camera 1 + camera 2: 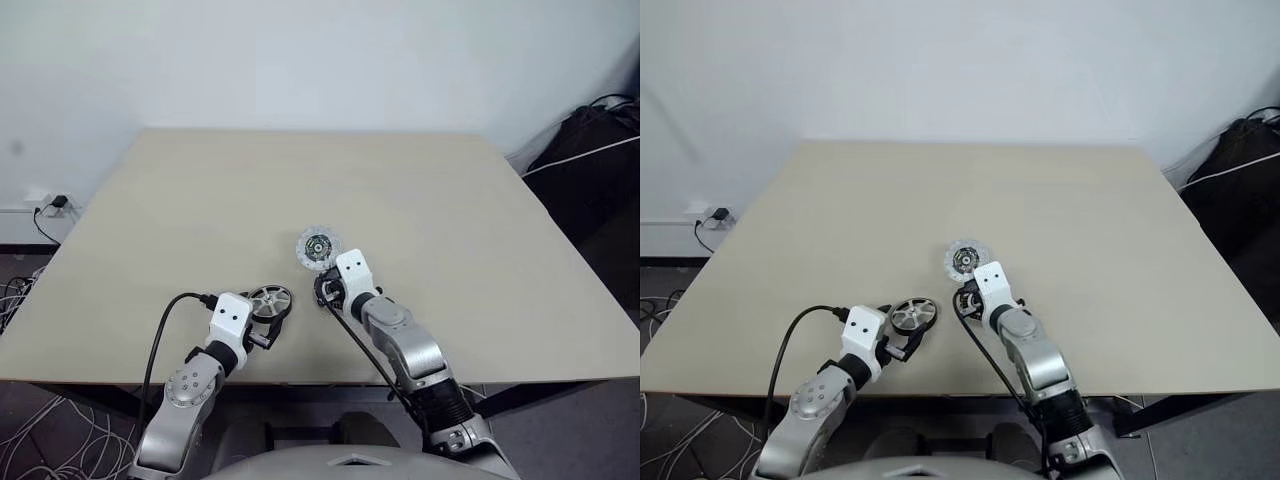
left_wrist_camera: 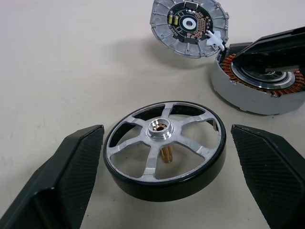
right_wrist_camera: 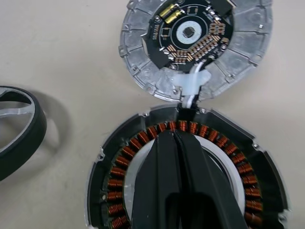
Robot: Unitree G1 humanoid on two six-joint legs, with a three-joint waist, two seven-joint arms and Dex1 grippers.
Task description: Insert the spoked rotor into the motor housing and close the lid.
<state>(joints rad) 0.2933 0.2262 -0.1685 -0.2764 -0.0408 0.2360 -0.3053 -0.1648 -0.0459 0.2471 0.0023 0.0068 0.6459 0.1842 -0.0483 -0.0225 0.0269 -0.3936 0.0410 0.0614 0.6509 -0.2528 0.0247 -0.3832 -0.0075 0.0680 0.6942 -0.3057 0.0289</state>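
Near the table's (image 1: 480,220) front edge, the spoked rotor (image 2: 164,148) is lying flat with its hub up, and the left gripper (image 2: 167,183) is straddling it, its two fingers (image 2: 71,167) standing wide apart on either side of the black rim without touching it. Just to the right, the motor housing (image 3: 190,167) is sitting open, copper windings showing all round its silvery centre, while the lid (image 3: 195,43) is lying face up just beyond it, circuit side showing, tied to the housing by a short white connector. The right gripper (image 3: 178,138) is pressing down over the housing's centre with its fingers brought fully together, holding nothing; it seems to be steadying the housing. The step in hand looks like picking up the rotor, so the left fingers ought to be closing squarely across the rim's widest line, at mid-height, so the wheel is lifting level and not tipping. The short brass shaft under the hub will need to be coming straight down into the housing's centre, so the right gripper should be clearing that opening first. Magnetic pull may be snatching the rotor sideways; a firm grip and slow descent are advisable.
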